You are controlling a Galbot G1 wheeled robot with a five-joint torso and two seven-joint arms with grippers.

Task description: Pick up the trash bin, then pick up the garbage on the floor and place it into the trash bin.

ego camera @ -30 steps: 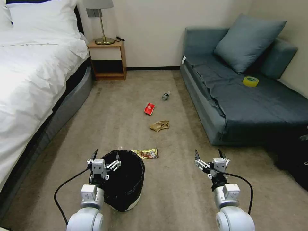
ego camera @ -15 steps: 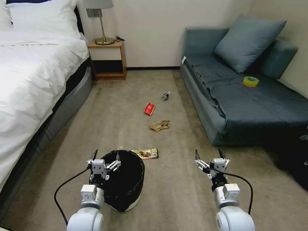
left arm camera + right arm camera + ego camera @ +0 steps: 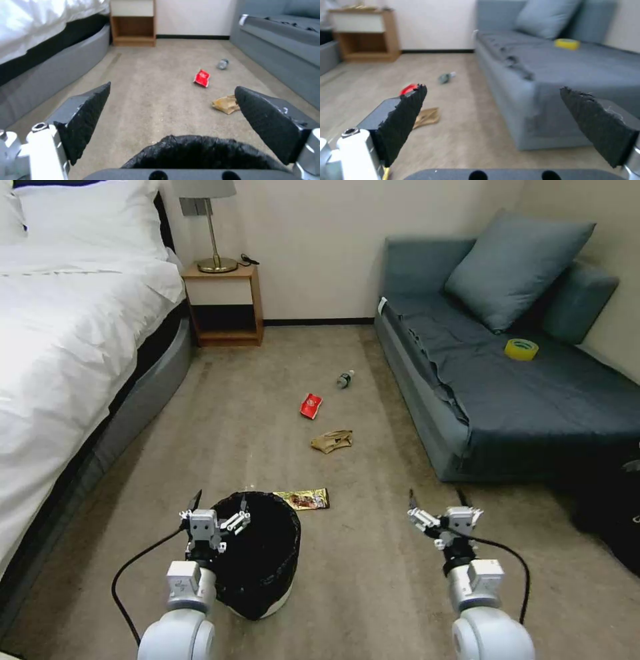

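Left claw (image 3: 219, 505): spread wide, empty, over the left rim of the trash bin (image 3: 263, 553) standing on the floor. Gold-brown wrapper (image 3: 305, 500) appears to touch the bin's far side. Beyond: tan paper (image 3: 331, 441), red packet (image 3: 311, 405), bottle (image 3: 345, 379). Right claw (image 3: 437, 498): wide open, empty, above carpet.

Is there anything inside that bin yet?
The bin shows only its crinkled black bag; the bottom is too dark to see, and the open left hand covers part of the rim. The wrapper lies on the floor just behind it.
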